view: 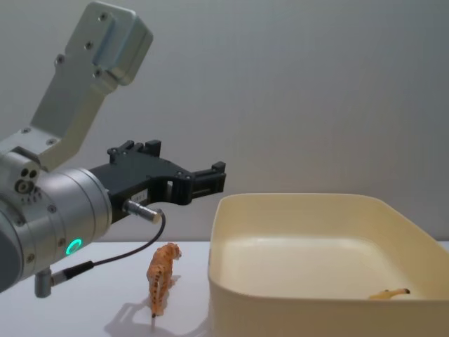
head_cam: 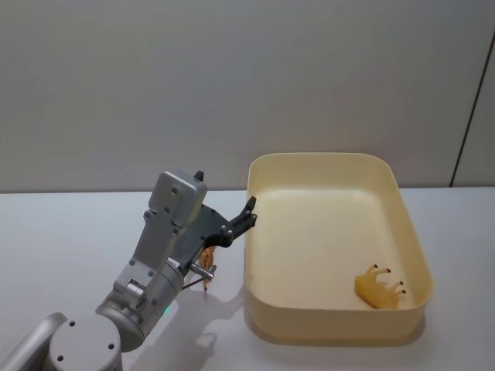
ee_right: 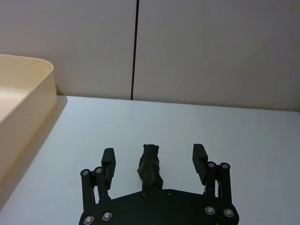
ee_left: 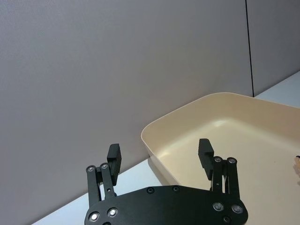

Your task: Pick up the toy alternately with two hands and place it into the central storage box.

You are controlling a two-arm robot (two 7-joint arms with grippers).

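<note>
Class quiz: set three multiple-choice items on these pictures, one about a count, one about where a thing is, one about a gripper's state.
1. Toys inside the large cream-yellow plastic tub: A) none; B) one; C) three.
2. The orange spotted toy animal stands: A) inside the tub; B) on the white table, left of the tub; C) in a gripper.
3. The black left gripper is: A) open and empty; B) shut on a toy; C) shut on the rim.
Key: 1B, a single yellow toy lies there; 2B, the chest view shows it beside the tub's wall; 3A, its fingers stand apart with nothing between. The right gripper, open, faces a dark toy on the table.
</note>
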